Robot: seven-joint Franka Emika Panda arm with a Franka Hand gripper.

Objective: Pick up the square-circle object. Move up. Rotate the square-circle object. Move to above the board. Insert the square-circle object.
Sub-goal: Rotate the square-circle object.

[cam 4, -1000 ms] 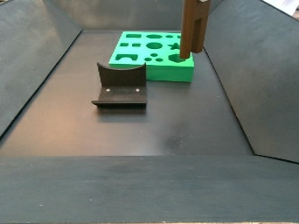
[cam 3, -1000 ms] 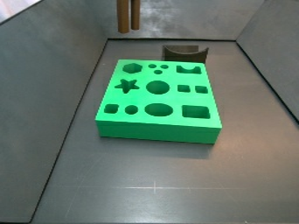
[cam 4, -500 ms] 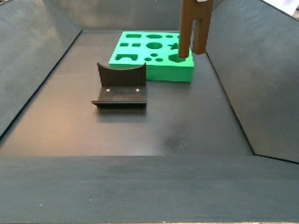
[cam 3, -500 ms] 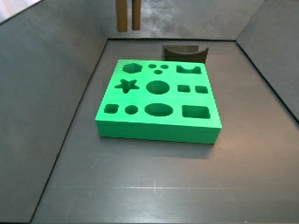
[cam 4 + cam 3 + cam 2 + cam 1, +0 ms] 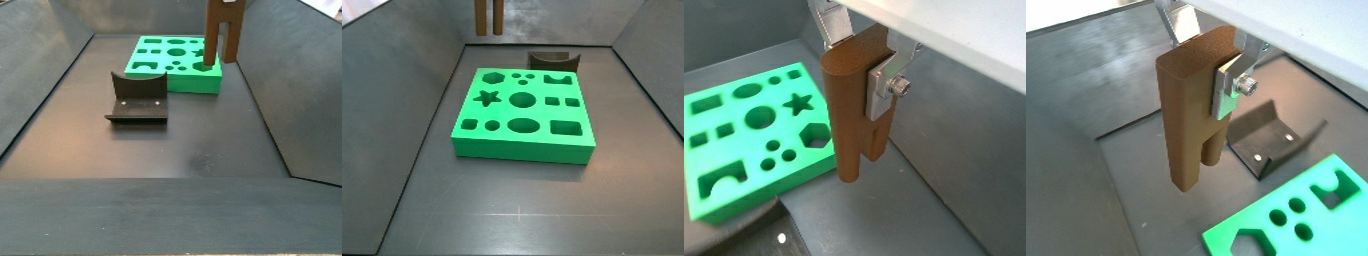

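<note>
Wrist views: claw [image 5: 1211, 72] grips square-circle object [image 5: 1193, 115], airborne

We see a dark grey counter [image 5: 516, 210], matte, walled by sloping grey panels on its sides. Two things rest directly on it. The board [image 5: 525, 114] lies flat, its cutouts facing up; in a side view it sits toward the far end [image 5: 174, 62]. The fixture [image 5: 138, 97] stands on its base plate just beside the board, apart from it. The gripper [image 5: 1213, 72] hangs above the counter, its jaws clamped on the square-circle object [image 5: 1194, 110], clear of the surface.
</note>
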